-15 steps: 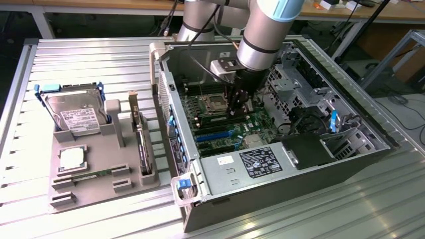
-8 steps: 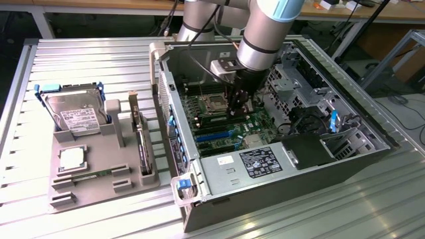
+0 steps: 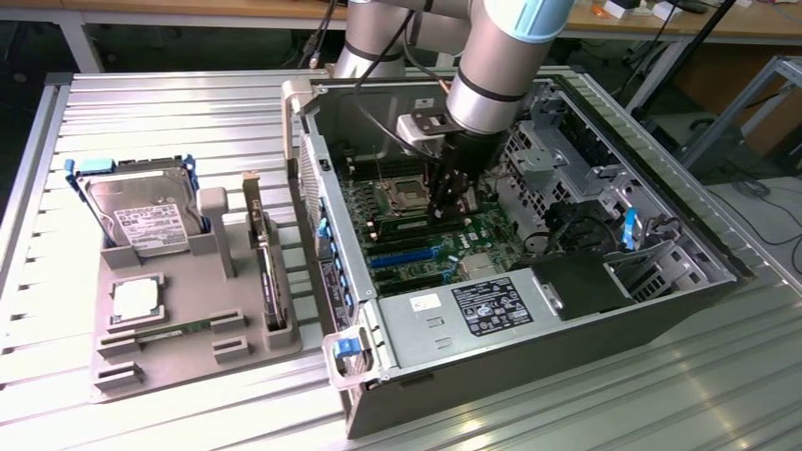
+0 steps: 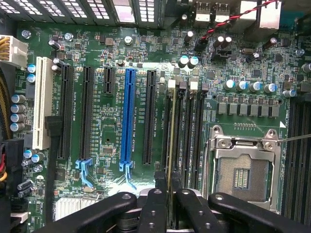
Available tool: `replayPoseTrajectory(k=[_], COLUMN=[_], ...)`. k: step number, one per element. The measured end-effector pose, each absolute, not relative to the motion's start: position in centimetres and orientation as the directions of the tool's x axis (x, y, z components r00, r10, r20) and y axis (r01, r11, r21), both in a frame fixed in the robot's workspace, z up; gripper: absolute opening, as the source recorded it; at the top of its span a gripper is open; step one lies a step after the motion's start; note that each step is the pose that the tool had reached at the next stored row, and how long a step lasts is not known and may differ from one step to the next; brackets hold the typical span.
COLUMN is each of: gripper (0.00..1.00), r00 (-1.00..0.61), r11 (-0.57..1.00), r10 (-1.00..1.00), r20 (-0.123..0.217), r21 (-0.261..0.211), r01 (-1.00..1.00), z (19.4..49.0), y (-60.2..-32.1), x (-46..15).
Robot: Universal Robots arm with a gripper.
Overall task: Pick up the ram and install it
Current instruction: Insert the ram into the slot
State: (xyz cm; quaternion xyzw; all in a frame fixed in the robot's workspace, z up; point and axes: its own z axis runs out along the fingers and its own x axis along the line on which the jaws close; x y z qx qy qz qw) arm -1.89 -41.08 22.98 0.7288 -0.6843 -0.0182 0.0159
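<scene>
My arm (image 3: 499,70) is silver-grey tube with a pale blue joint band. A light grey box (image 3: 422,130), probably a camera, rides the wrist. My gripper (image 4: 168,184) is matte black: rounded links, narrow fingers (image 4: 156,204).

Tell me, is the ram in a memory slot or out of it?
Cannot tell whether it is seated. The ram stands on edge along the memory slots, gripped between the fingers.
</scene>
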Motion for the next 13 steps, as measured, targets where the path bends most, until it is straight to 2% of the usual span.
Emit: replayPoseTrajectory(k=[13], gripper=[0.13], r00=[0.062], r11=[-0.062], r10=[-0.998], r20=[0.002], r21=[0.050], r01=[-0.997], z=[23.38], y=[-41.16], x=[-1.87])
